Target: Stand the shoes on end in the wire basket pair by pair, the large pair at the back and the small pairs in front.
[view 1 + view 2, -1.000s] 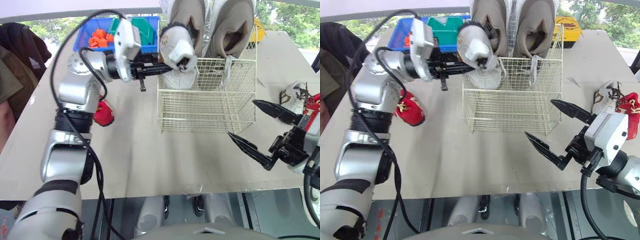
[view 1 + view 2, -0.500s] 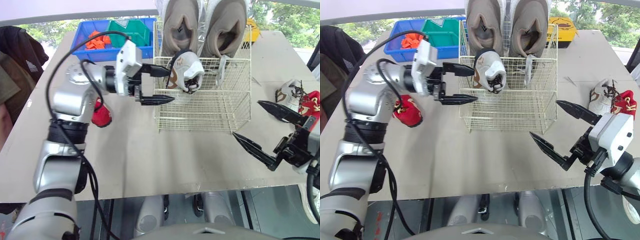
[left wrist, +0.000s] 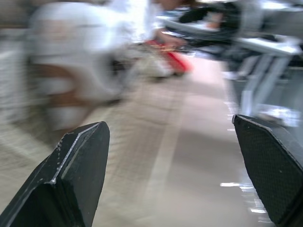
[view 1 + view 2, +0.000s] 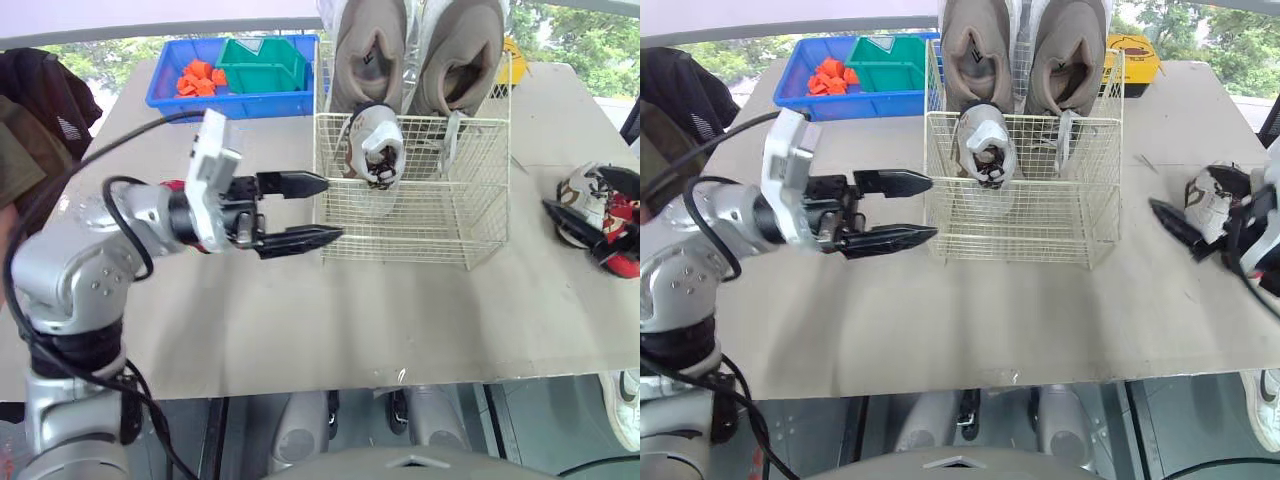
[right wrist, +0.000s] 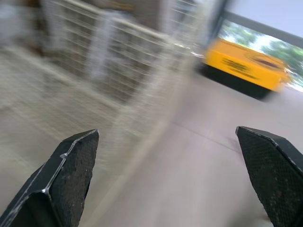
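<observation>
The wire basket (image 4: 410,225) stands mid-table. Two large tan shoes (image 4: 370,55) (image 4: 460,55) stand on end along its back. A small white and brown shoe (image 4: 375,145) stands in the front left part, leaning on the wire. My left gripper (image 4: 335,208) hovers just left of the basket, open and empty, a little apart from the wire. My right gripper (image 4: 578,195) is at the table's right side, open wide, beside a small white shoe (image 4: 1210,190) and a red shoe (image 4: 628,225) lying on the table.
A blue bin (image 4: 190,80) with orange pieces and a green bin (image 4: 262,65) sit at the back left. A yellow box (image 4: 1135,55) lies behind the basket. Dark cloth (image 4: 40,90) hangs past the table's left edge.
My left gripper opened, let go of the small white and brown shoe in the basket, and drew back to the left. My right gripper swung right to the shoes on the table.
</observation>
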Tool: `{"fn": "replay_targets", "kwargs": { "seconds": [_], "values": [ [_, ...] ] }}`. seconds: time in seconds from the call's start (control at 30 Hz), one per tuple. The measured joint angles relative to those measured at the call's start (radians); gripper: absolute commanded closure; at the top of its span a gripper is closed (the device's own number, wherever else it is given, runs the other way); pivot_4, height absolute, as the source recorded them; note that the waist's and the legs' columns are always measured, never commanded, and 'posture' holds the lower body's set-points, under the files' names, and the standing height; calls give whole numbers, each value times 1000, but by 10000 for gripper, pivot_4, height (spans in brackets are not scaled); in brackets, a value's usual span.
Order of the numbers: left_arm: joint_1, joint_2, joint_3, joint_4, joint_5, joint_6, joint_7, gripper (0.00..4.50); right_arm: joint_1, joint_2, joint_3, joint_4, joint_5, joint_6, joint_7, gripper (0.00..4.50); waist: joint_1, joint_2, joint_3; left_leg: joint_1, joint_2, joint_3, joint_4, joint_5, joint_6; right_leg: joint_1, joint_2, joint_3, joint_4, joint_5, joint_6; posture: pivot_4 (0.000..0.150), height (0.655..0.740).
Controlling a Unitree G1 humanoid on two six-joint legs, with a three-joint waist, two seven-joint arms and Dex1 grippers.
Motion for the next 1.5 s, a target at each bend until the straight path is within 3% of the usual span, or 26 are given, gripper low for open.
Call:
{"fn": "replay_targets", "kwargs": {
  "seconds": [0.2,0.33,0.47,0.77,1.03,1.13,1.23,1.4,1.5],
  "values": [
    [-8,-121,-103,-136,-100,50,244,255,-223,-132,208,279,-135,135,1,0,-6,1,-1,2,0,1,1,0,0,0,3,2,1,2,-3,1500,7400],
    [-28,-160,-148,-124,-126,43,274,255,-552,-119,411,614,-236,218,57,0,-20,2,0,1,-1,2,0,0,0,-1,4,3,1,2,-4,1500,7400],
    [-24,-176,-161,-124,-136,24,285,255,-706,-79,535,834,-342,190,145,0,-20,2,-1,0,-1,1,-1,0,0,-1,5,3,-1,3,-2,1500,7400],
    [21,-129,-160,-127,-149,-6,275,255,-909,24,631,1191,-526,100,233,0,-19,2,-1,-2,0,2,-1,2,-3,-1,5,3,-5,5,0,1500,7400],
    [32,-57,-150,-126,-150,-59,168,255,-972,92,631,1384,-639,15,239,0,-23,2,-1,-1,0,1,-1,2,-4,-1,5,3,-5,5,0,1500,7400],
    [32,-39,-130,-126,-165,-68,143,0,-978,102,631,1418,-667,-7,253,8144,-26,2,-1,-1,0,2,-1,2,-4,-1,5,3,-5,5,0,1500,7400],
    [38,-30,-130,-125,-167,-72,130,0,-979,112,629,1440,-692,-42,250,23532,-28,2,-1,-1,0,2,-1,2,-4,-1,5,3,-5,5,0,1500,7400],
    [38,-31,-130,-123,-167,-87,127,0,-978,137,599,1457,-704,-90,237,44277,-30,2,-1,-1,0,2,-1,2,-4,0,5,4,-5,6,1,1500,7400],
    [39,-31,-131,-114,-168,-89,125,0,-955,139,554,1441,-692,-106,231,44832,-30,2,-1,0,0,2,-1,2,-4,0,5,4,-5,6,2,1500,7400]
  ]
}}
